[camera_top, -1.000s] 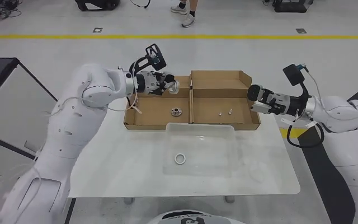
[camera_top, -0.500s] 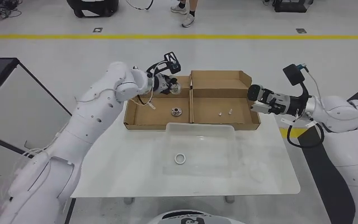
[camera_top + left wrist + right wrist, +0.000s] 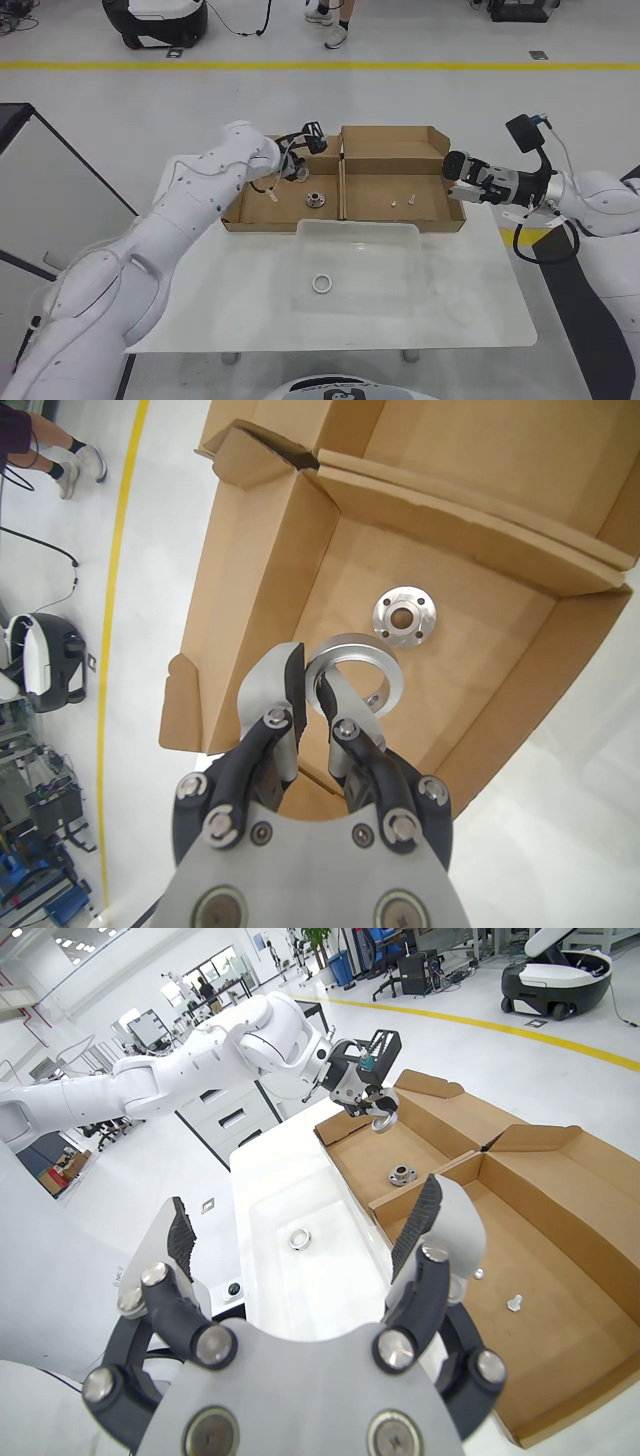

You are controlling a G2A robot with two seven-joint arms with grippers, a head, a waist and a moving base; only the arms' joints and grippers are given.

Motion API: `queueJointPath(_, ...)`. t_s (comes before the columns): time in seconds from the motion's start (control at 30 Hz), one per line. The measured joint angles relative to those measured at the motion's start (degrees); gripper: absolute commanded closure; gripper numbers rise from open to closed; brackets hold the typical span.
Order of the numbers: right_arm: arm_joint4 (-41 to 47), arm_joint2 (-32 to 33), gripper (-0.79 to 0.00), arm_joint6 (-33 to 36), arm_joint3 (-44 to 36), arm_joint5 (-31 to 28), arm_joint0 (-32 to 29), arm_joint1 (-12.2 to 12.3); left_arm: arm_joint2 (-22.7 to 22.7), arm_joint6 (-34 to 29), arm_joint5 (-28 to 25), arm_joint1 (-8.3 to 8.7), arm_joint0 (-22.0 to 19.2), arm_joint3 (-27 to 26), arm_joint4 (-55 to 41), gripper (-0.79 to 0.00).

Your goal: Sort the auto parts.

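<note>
Ring (image 3: 356, 646) is hanging in the air over the left box (image 3: 262, 205), clear of the cardboard floor. Left gripper (image 3: 307, 672) is pinching it by the wall, one finger sitting inside the bore and the other pressing on the outside. The ring is tilting a little, with a small threaded hole showing in its side. The left arm is reaching in over the box's outer end, near the back wall.

Flange (image 3: 403, 616) is lying flat on the floor of the same box, near the divider side and apart from the held ring. It is showing a centre bore and small holes around it.

Right box (image 3: 390, 165) is sitting flush against the left box, sharing the middle wall. Two bolts (image 3: 514, 1303) are lying on its floor, near each other, toward the front.

Tray (image 3: 355, 228), clear plastic, is standing on the bench (image 3: 200, 300) just in front of both boxes. Second ring (image 3: 322, 283) is lying flat in it, left of the middle.

Right gripper (image 3: 452, 180) is hovering at the outer end of the right box, fingers spread wide and holding nothing, pointing across toward the boxes and the tray.
</note>
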Motion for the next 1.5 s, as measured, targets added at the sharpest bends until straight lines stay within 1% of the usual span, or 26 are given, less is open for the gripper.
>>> queueJointPath(0.27,0.0,0.0,-0.785,0.0,0.0,0.0,0.0,0.0,3.77,3.12,-0.67,-3.45,-0.9,8.41,3.69,0.0)
queueJointPath(0.53,0.0,0.0,-0.785,0.0,0.0,0.0,0.0,0.0,5.72,5.41,-2.15,-6.34,-1.06,14.06,5.05,0.0)
queueJointPath(0.77,0.0,0.0,-0.785,0.0,0.0,0.0,0.0,0.0,6.96,6.73,-2.76,-7.99,-1.17,17.77,7.75,0.0)
queueJointPath(1.07,0.0,0.0,-0.785,0.0,0.0,0.0,0.0,0.0,7.69,8.7,-3.44,-9.42,-0.65,21.9,10.11,0.0)
queueJointPath(1.1,0.0,0.0,-0.785,0.0,0.0,0.0,0.0,0.0,7.7,8.83,-3.46,-9.54,-0.65,22.2,10.24,-0.034)
queueJointPath(1.17,0.0,0.0,-0.785,0.0,0.0,0.0,0.0,0.0,7.67,9.14,-3.4,-9.83,-0.63,22.86,10.46,-0.172)
queueJointPath(1.2,0.0,0.0,-0.785,0.0,0.0,0.0,0.0,0.0,7.66,9.3,-3.38,-9.95,-0.63,23.1,10.56,-0.296)
queueJointPath(1.23,0.0,0.0,-0.785,0.0,0.0,0.0,0.0,0.0,7.65,9.48,-3.36,-10.07,-0.65,23.32,10.71,-0.357)
queueJointPath(1.27,0.0,0.0,-0.785,0.0,0.0,0.0,0.0,0.0,7.64,9.69,-3.3,-10.23,-0.68,23.6,10.9,-0.502)
queueJointPath(1.3,0.0,0.0,-0.785,0.0,0.0,0.0,0.0,0.0,7.62,9.83,-3.22,-10.34,-0.69,23.8,11.02,-0.613)
queueJointPath(1.37,0.0,0.0,-0.785,0.0,0.0,0.0,0.0,0.0,7.53,10.13,-3.02,-10.59,-0.71,24.25,11.18,-0.717)
queueJointPath(1.4,0.0,0.0,-0.785,0.0,0.0,0.0,0.0,0.0,7.48,10.25,-2.96,-10.7,-0.74,24.41,11.22,-0.751)
queueJointPath(1.5,0.0,0.0,-0.785,0.0,0.0,0.0,0.0,0.0,7.32,10.43,-2.77,-11.0,-0.87,24.89,11.47,-0.745)
